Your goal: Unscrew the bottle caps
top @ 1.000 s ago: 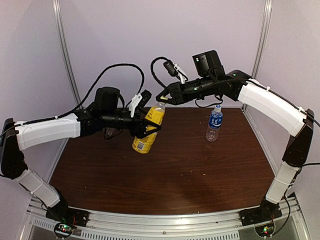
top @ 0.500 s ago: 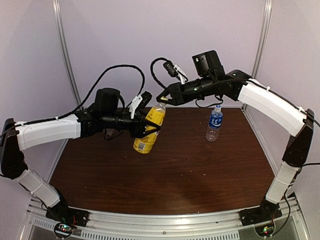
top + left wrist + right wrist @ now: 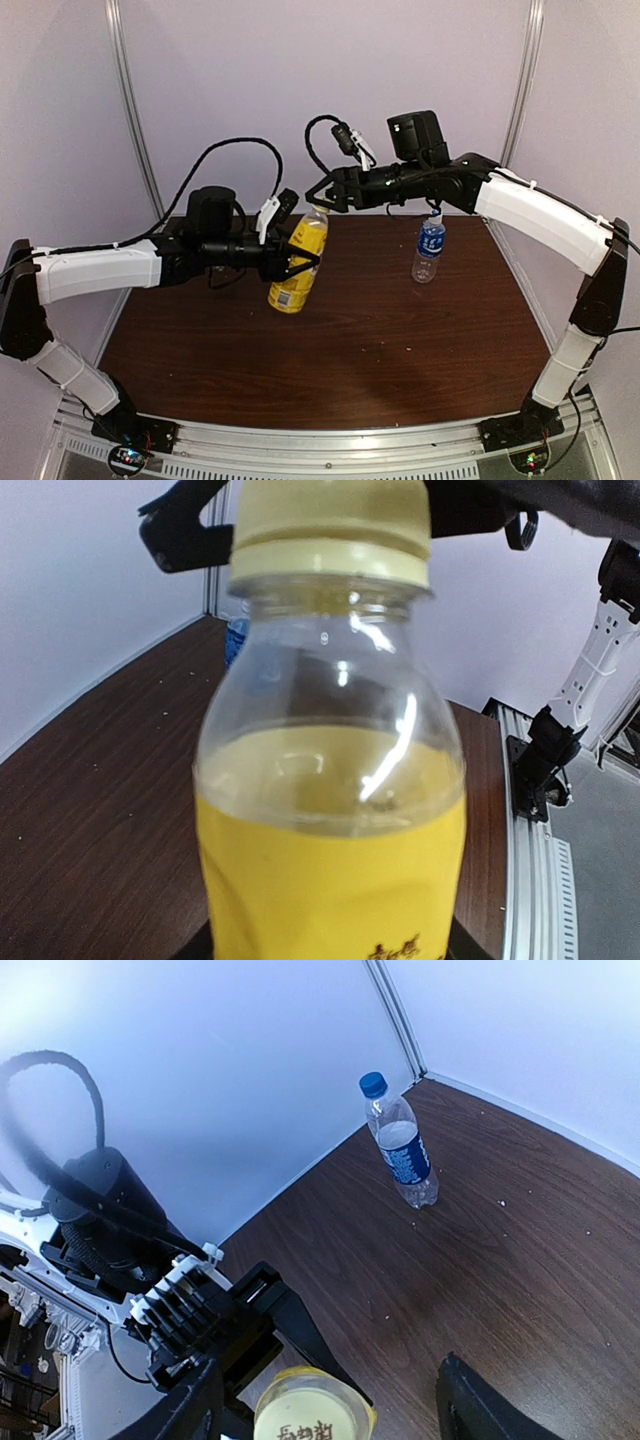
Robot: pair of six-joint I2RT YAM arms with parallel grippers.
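L claw (image 3: 303,262) clamps the yellow bottle (image 3: 288,292) mid-body, off the worktop (image 3: 400,330) and tilted so its cap (image 3: 310,1410) meets R claw (image 3: 320,192), which is open astride it, not gripping. Blue-capped bottle (image 3: 430,248) stands apart, back right.

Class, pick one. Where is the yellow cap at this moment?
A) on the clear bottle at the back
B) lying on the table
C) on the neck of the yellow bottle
C: the yellow cap sits on the neck of the yellow bottle, seen close up in the left wrist view.
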